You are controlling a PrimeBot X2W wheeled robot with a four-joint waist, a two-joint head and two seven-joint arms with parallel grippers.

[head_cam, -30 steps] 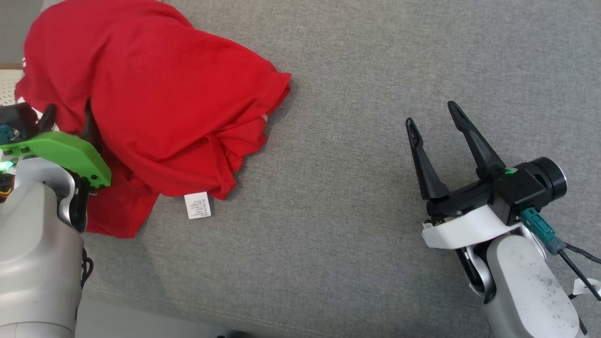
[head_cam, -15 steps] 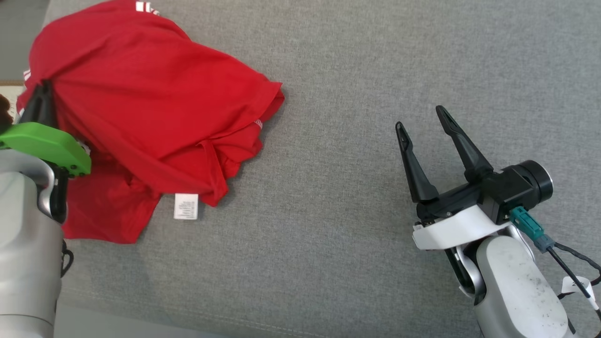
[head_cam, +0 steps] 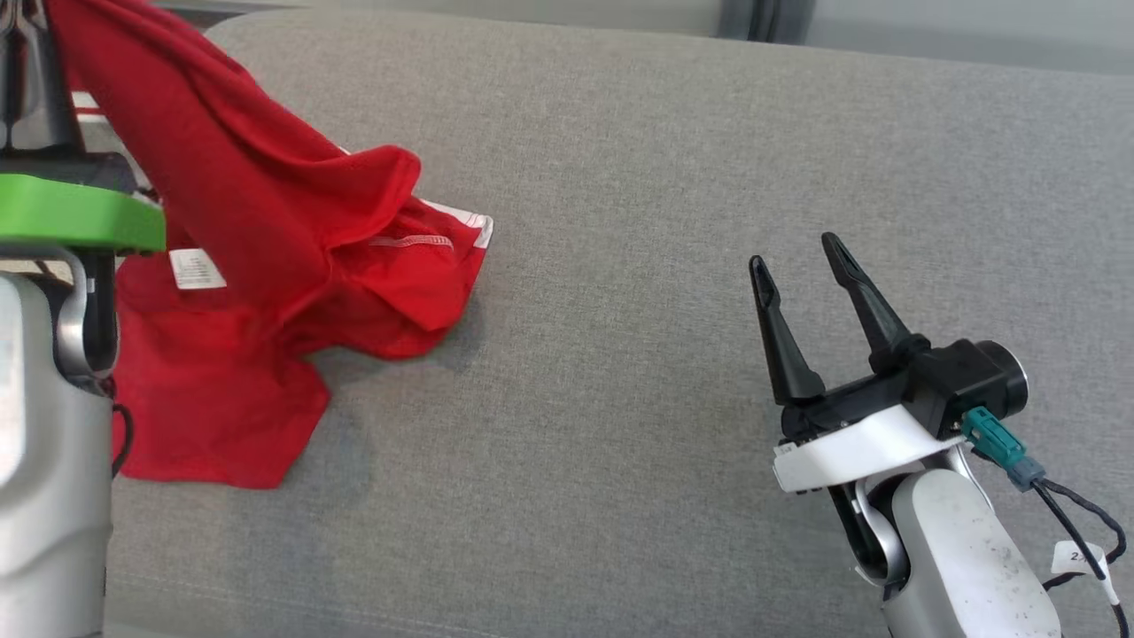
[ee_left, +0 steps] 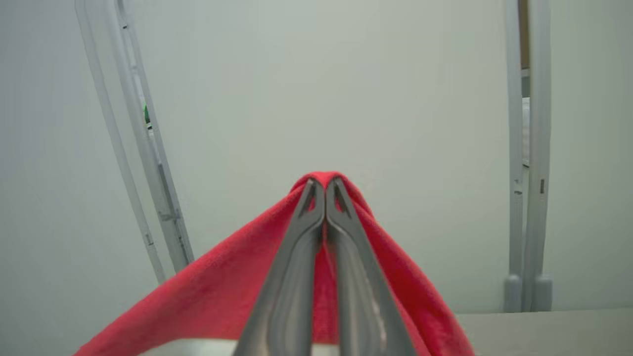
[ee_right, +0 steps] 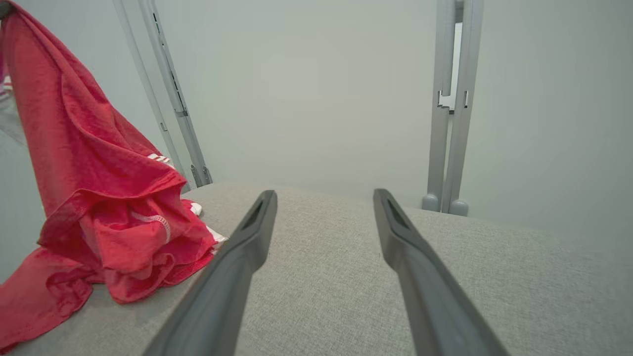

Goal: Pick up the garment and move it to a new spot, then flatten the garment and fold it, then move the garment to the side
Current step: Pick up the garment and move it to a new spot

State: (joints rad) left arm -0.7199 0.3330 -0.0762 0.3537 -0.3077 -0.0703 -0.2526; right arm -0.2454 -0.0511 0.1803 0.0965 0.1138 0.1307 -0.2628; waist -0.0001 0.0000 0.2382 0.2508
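Trailing garment (head_cam: 266, 266) on grey fabric surface (head_cam: 664, 177), pale wall (ee_right: 306, 74) behind

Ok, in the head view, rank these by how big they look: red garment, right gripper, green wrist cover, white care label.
1. red garment, by far.
2. right gripper.
3. green wrist cover.
4. white care label.

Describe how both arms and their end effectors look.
Left end effector: two long, dark, tapered fingers; behind it, a bright green plate on a silvery forearm. Right end effector: matching black fingers on a black housing, a white collar, a speckled pale forearm, and a teal connector with a black cable and white tag.
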